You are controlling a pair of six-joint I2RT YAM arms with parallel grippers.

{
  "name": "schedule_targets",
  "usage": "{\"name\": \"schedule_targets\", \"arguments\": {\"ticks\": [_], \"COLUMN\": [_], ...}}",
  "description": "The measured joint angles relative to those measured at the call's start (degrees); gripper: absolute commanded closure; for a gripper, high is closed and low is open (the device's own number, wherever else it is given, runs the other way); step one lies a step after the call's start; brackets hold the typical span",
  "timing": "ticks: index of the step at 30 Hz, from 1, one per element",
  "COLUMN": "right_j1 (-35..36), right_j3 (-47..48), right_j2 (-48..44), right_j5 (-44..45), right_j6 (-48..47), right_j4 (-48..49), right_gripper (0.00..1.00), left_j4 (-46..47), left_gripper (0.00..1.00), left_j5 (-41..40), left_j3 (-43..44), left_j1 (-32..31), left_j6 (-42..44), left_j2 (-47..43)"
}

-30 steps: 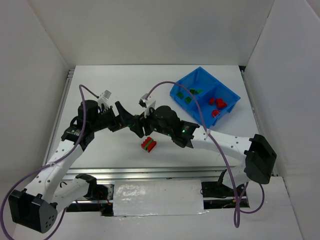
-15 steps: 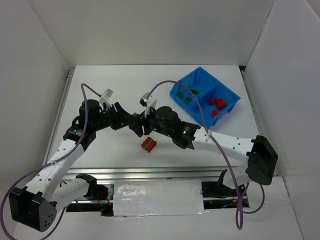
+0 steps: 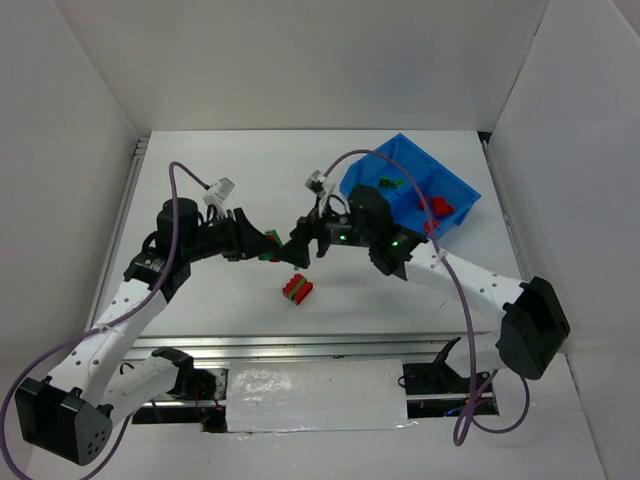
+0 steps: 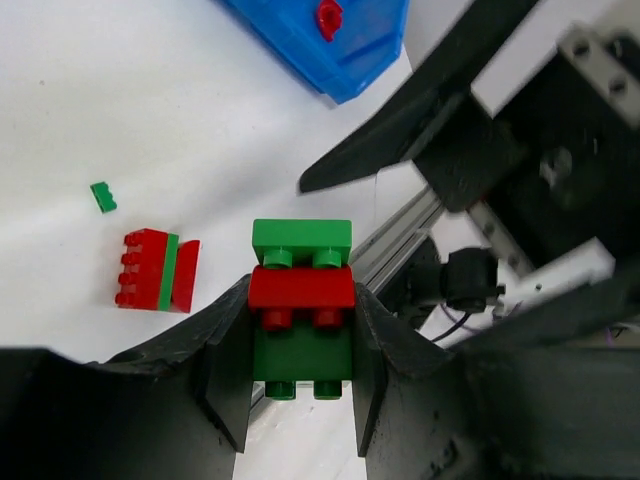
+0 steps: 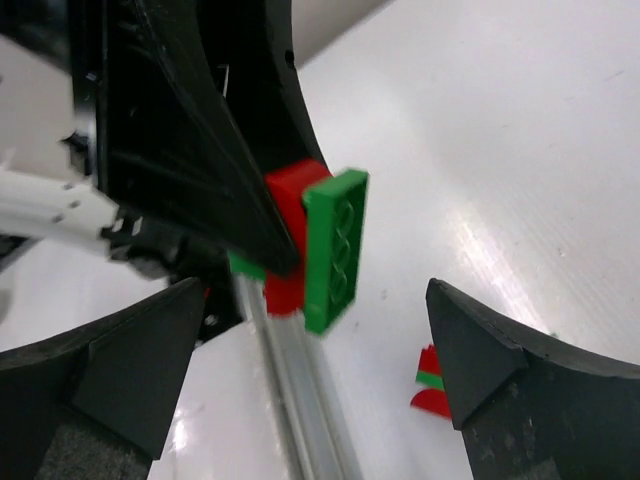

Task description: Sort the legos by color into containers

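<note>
My left gripper is shut on a small stack of legos, green, red and green, held above the table. In the right wrist view that stack sticks out from the left gripper's dark finger. My right gripper stands open just to the right of it, touching nothing. A second red-green-red stack lies on the table below both grippers. The blue bin at the back right holds green legos in its left container and red legos in its right one.
A tiny green piece lies loose on the table near the second stack. White walls enclose the table on the left, back and right. A metal rail runs along the near edge between the arm bases.
The left gripper has shut on the green-red-green stack. The right gripper has let go of it, opened wide and drawn back to the right, toward the bin.
</note>
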Motion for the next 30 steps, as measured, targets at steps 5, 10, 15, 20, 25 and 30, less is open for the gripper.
{"name": "schedule_targets", "arguments": {"ticks": [5, 10, 15, 20, 25, 30], "right_j1": [-7.3, -6.8, -6.5, -5.3, -4.1, -4.2], "right_j3": [-3.3, -2.8, -2.6, -1.9, -1.3, -1.3], "right_j2": [-5.5, -6.5, -5.2, -4.3, -3.2, -3.3], "right_j5": [-16.6, -23.7, -27.2, -27.8, -28.7, -29.1], "right_j6": [4.0, 7.4, 11.7, 13.0, 13.7, 12.5], "right_j4": [1.1, 2.6, 6.8, 9.0, 10.8, 11.0], "right_gripper": [0.00, 0.04, 0.09, 0.31, 0.98, 1.00], "left_j4": [2.4, 11.9, 18.0, 21.0, 22.1, 22.1], "left_gripper": [1.00, 1.00, 1.00, 1.00, 1.00, 1.00], "left_j5": [4.4, 11.8, 17.6, 20.0, 20.8, 21.2], "left_j3": [-0.3, -3.7, -5.6, -5.9, -5.9, -5.9], "left_j1": [0.0, 0.0, -0.2, -0.3, -0.3, -0.3], "left_j6": [3.2, 2.5, 1.1, 0.4, -0.2, 0.0], "left_j2": [-3.1, -7.6, -9.0, -10.0, -10.5, -10.4]}}
